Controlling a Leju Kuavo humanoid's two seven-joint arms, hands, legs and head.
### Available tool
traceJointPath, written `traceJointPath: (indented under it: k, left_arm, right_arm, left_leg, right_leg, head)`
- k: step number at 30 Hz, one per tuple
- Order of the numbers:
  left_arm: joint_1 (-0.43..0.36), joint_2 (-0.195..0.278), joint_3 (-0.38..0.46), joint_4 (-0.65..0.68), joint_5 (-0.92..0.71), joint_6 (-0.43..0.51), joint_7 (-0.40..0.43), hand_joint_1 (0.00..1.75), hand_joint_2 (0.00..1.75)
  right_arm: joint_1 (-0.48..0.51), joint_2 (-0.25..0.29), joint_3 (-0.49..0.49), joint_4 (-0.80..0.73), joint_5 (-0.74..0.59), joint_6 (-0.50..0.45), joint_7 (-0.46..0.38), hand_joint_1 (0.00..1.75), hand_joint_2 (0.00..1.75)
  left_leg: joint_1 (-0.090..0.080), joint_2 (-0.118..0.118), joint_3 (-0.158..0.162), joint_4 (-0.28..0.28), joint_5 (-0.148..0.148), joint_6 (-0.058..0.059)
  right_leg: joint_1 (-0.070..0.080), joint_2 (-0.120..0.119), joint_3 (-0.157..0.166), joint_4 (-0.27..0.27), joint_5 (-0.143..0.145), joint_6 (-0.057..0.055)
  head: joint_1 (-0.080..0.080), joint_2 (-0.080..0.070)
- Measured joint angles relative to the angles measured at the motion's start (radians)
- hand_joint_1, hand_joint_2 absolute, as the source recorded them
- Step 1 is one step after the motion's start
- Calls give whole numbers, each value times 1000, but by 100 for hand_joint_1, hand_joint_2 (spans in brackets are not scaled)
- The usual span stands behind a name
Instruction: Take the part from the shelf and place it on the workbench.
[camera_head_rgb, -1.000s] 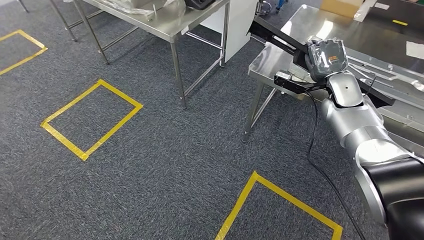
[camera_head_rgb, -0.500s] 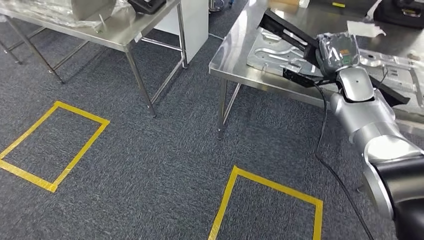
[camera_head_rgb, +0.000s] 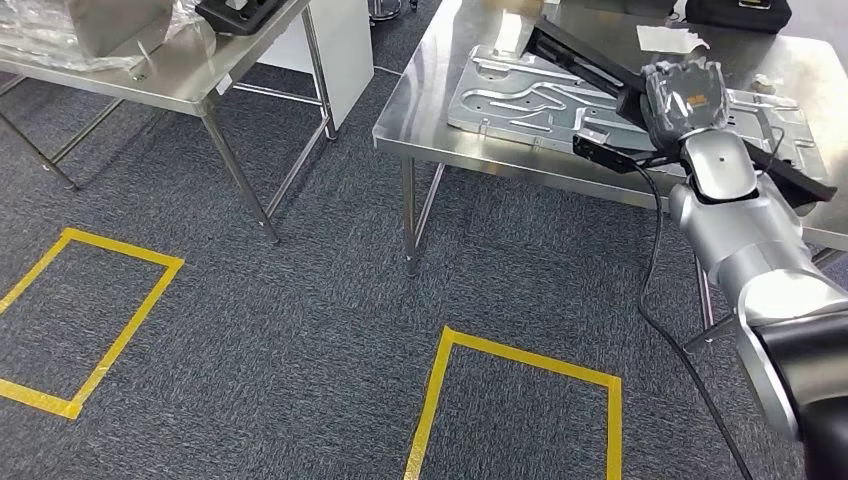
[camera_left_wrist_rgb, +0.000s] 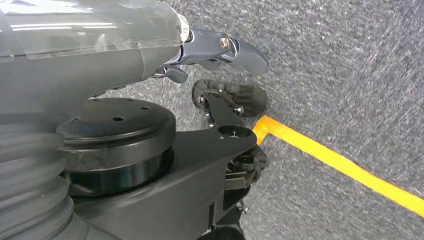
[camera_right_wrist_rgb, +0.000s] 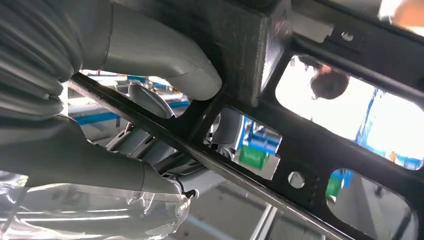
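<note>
- One black part, a long open frame of bars and cut-outs, was held by the right hand above the near edge of the steel workbench.
- Right-hand fingers were curled around a bar of the frame, with the thumb pressed on the opposite face; the part extended well beyond the fingertips on both sides.
- Beneath the fingers and the frame lay a flat metal plate on the workbench top.
- Left hand hung toward the carpet beside a yellow floor line; how far its fingers were spread could not be told, and nothing was seen in them.
- Judged handling: the frame looked rigid and light for its length, probably moulded plastic; its smooth bars could twist in the grasp.
- Judged hold: a bar near mid-length, close to where the fingers sat, would balance it; a hold near either end would let the far end droop and strike the plate.
</note>
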Motion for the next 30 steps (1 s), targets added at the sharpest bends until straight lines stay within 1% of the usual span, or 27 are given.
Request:
traceJointPath:
  k: [1,3,7,11,12,13,14,15,16,17,18,19,20,21,22,23,24,25,26,27,28,29,30]
  left_arm:
    - [1,0,0,0,1,0,-1,0,175]
    - [1,0,0,0,2,-1,-2,0,175]
    - [1,0,0,0,2,-2,-3,0,175]
    - [0,0,3,0,4,-5,4,0,175]
    - [1,0,5,0,6,-12,10,0,175]
    - [1,1,8,0,8,-21,15,0,175]
    - [2,1,11,0,10,-33,19,0,175]
    - [4,0,14,0,13,-43,20,0,175]
    - [5,0,16,0,15,-50,21,0,175]
    - [6,-1,18,0,16,-55,21,0,175]
    - [6,-2,18,0,16,-59,21,0,175]
    - [6,-2,19,0,15,-61,24,0,175]
    - [6,-3,19,0,13,-63,27,0,175]
    - [8,-3,19,0,12,-65,30,0,175]
    - [9,-4,19,0,11,-65,34,0,175]
    - [11,-4,19,0,11,-66,36,0,175]
    - [12,-3,19,0,11,-66,39,0,175]
    - [13,0,19,0,11,-66,40,0,175]
    - [13,2,19,1,10,-66,41,0,175]
    - [13,4,19,1,10,-66,42,0,175]
    - [12,5,19,2,9,-66,42,0,175]
    - [10,4,19,2,8,-66,42,0,175]
    - [8,4,19,1,7,-66,42,0,175]
  right_arm:
    - [11,-4,1,-2,-4,-2,-2,175,175]
    - [29,-13,4,-6,-8,-5,-5,175,175]
    - [45,-26,8,-10,-11,-6,-7,175,175]
    - [55,-34,13,-20,-20,1,-9,175,175]
    - [57,-36,13,-23,-24,2,-11,175,175]
    - [61,-38,13,-26,-29,2,-13,175,175]
    - [67,-41,13,-29,-33,2,-15,175,175]
    - [74,-44,14,-32,-36,-1,-14,175,175]
    - [80,-47,14,-36,-35,-4,-10,175,175]
    - [86,-49,14,-40,-33,-6,-3,175,175]
    - [91,-50,14,-45,-28,-6,7,175,175]
    - [97,-51,14,-49,-21,-3,16,175,175]
    - [106,-52,15,-54,-16,3,24,175,175]
    - [116,-53,15,-58,-11,9,29,175,175]
    - [125,-53,15,-61,-7,14,32,175,175]
    - [133,-53,15,-64,-4,17,32,175,175]
    - [140,-53,16,-66,-2,18,33,175,175]
    - [144,-53,16,-67,1,19,35,175,175]
    - [147,-54,16,-69,4,19,37,175,175]
    - [153,-56,16,-72,6,19,39,175,175]
    - [160,-58,15,-77,8,19,40,175,175]
    - [165,-62,15,-83,9,19,40,175,175]
    - [171,-67,14,-90,9,19,40,175,175]
  left_leg:
    - [0,1,2,-2,0,3]
    - [2,3,5,-7,2,2]
    - [2,4,10,-16,4,-7]
    - [3,4,11,-18,5,-19]
    - [2,4,10,-19,3,-19]
    - [3,4,12,-26,-1,-15]
    - [3,4,20,-40,-3,-8]
    - [5,4,35,-59,-2,-1]
    - [8,4,53,-77,2,5]
    - [12,4,71,-90,7,7]
    - [16,5,82,-97,9,6]
    - [20,6,88,-98,6,2]
    - [25,7,93,-98,2,-4]
    - [32,7,100,-98,-5,-12]
    - [42,7,108,-96,-12,-23]
    - [53,6,118,-92,-23,-37]
    - [62,6,126,-85,-37,-53]
    - [70,7,134,-76,-52,-69]
    - [72,9,136,-68,-67,-84]
    - [72,12,141,-63,-82,-96]
    - [72,14,148,-61,-91,-105]
    - [73,15,150,-56,-95,-113]
    - [76,13,149,-34,-87,-120]
  right_leg:
    - [1,2,0,0,-1,-2]
    - [3,5,0,1,-3,-8]
    - [5,6,0,3,-6,-14]
    - [7,5,-1,5,-6,-16]
    - [5,5,0,2,-5,-15]
    - [4,4,1,8,4,-11]
    - [2,2,2,15,16,-6]
    - [-1,2,1,23,25,0]
    - [-1,3,-5,41,28,4]
    - [-3,7,-21,63,15,7]
    - [-6,11,-47,101,-9,10]
    - [-8,14,-80,153,-35,17]
    - [-13,15,-114,202,-53,27]
    - [-20,14,-136,229,-54,40]
    - [-29,13,-142,223,-39,55]
    - [-41,9,-128,178,-7,70]
    - [-55,0,-102,110,31,89]
    - [-62,-9,-84,58,54,102]
    - [-63,-17,-72,25,60,97]
    - [-61,-19,-72,20,52,81]
    - [-56,-17,-78,37,32,56]
    - [-55,-13,-76,49,15,28]
    - [-55,-7,-72,59,1,13]
  head:
    - [0,0]
    - [0,0]
    - [0,0]
    - [0,0]
    - [0,0]
    - [0,0]
    - [0,0]
    - [0,0]
    - [0,0]
    - [0,0]
    - [1,0]
    - [1,0]
    - [1,0]
    - [1,0]
    - [1,0]
    - [1,0]
    - [1,0]
    - [1,0]
    - [2,0]
    - [1,0]
    - [1,0]
    - [0,0]
    - [-3,0]
